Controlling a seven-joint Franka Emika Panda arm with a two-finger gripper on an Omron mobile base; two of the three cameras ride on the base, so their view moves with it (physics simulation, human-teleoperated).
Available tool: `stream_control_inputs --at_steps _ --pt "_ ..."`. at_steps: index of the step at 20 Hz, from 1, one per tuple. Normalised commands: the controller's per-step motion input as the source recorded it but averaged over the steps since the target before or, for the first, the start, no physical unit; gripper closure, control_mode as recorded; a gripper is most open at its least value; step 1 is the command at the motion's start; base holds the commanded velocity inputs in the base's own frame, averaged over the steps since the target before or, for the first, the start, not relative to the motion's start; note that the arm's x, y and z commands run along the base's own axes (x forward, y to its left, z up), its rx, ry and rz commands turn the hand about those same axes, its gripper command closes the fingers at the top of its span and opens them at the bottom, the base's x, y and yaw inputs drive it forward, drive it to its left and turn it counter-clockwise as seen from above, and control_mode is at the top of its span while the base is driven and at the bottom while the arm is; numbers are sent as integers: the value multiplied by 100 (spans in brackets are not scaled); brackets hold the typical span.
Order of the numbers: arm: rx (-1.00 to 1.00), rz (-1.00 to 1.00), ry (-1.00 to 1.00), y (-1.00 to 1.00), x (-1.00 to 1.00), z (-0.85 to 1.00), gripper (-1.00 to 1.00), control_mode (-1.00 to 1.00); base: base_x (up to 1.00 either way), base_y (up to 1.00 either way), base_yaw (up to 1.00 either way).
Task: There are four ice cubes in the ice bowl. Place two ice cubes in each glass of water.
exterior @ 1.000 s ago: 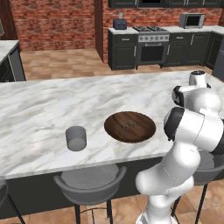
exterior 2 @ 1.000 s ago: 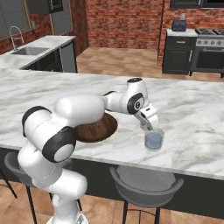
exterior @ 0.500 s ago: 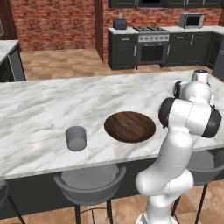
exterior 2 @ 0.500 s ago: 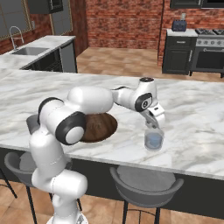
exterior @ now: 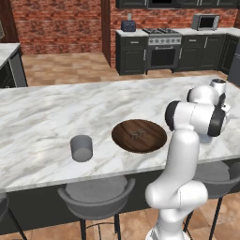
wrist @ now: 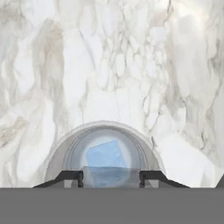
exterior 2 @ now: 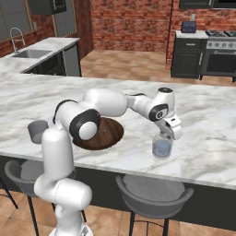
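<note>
Marble, white with grey veins, covers the island counter (exterior: 42, 112) that carries everything. Near its front edge, at the left, stands a short cylindrical grey-blue translucent left tumbler (exterior: 81, 148), apart from the rest. To its right, also near the front edge, lies the wide, shallow dark brown wooden bowl (exterior: 139, 136). Faint pale outlines in its middle look like ice cubes in the bowl (exterior: 137, 134), but they are too faint to count.

Further right, just beside the bowl, stands the matching grey-blue translucent right tumbler (exterior 2: 162, 146). The white arm's two-finger gripper (exterior 2: 169, 133) hangs straight over its mouth. In the hand view a pale blue cube in the water (wrist: 105, 153) lies inside the tumbler. A second translucent held ice cube (wrist: 110, 175) spans the gap between the dark fingertips (wrist: 70, 176), so the jaws appear half closed on it.

The step in hand seems to be the release. To do it well, the hand should stay centred over the rim and low enough that the cube cannot bounce out. The jaws should open smoothly, and the hand should lift straight up so it does not knock the tumbler toward the nearby front edge.
</note>
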Motion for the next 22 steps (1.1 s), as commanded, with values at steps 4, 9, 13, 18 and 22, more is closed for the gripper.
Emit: stream_control_inputs --at_steps 4,9,13,18,22 --pt "2 -1 0 0 13 -23 100 -100 0 0 0" --pt "0 -3 0 0 -3 -17 100 -100 0 0 0" --pt "0 -7 0 0 -7 -2 100 -100 0 0 0" --pt "0 -9 0 12 -4 -5 100 -100 0 0 0" --pt "0 -9 -1 33 -28 -1 100 -100 0 0 0"
